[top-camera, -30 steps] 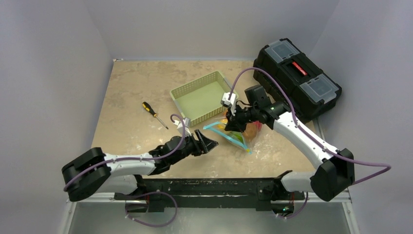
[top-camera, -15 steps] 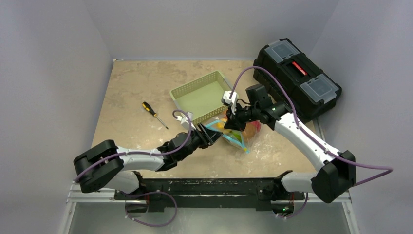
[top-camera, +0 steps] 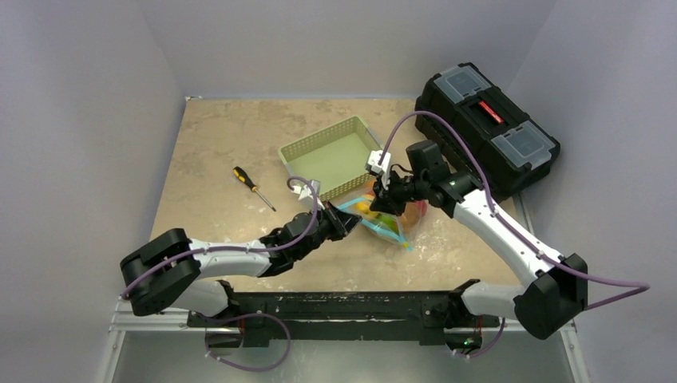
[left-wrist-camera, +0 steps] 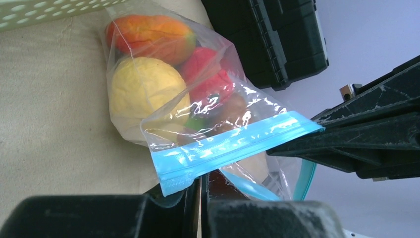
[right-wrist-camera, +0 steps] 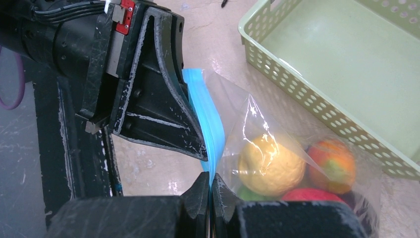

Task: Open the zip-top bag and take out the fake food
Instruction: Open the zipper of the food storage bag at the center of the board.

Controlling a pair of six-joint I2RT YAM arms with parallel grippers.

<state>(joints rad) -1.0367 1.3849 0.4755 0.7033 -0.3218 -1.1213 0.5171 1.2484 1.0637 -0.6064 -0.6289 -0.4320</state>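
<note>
The zip-top bag (top-camera: 393,219) lies just in front of the green basket, between my two grippers. In the left wrist view its light-blue zipper strip (left-wrist-camera: 223,148) runs across, and a corner of it sits pinched in my left gripper (left-wrist-camera: 204,186), which is shut. A second blue strip edge stands apart behind it. My right gripper (right-wrist-camera: 210,181) is shut on the blue strip (right-wrist-camera: 205,114) from the opposite side. The fake food is inside the bag: a yellow fruit (left-wrist-camera: 143,89), an orange one (left-wrist-camera: 148,34) and a red one (left-wrist-camera: 203,67). From above, my left gripper (top-camera: 343,222) and right gripper (top-camera: 383,201) sit close together.
The green basket (top-camera: 331,155) stands right behind the bag. A black toolbox (top-camera: 487,128) fills the back right corner. A yellow-and-black screwdriver (top-camera: 254,187) lies on the table to the left of the basket.
My left arm reached right to the bag's zipper strip and its jaws went from open to shut on the strip's corner. The right gripper stayed shut on the strip and lifted slightly.
</note>
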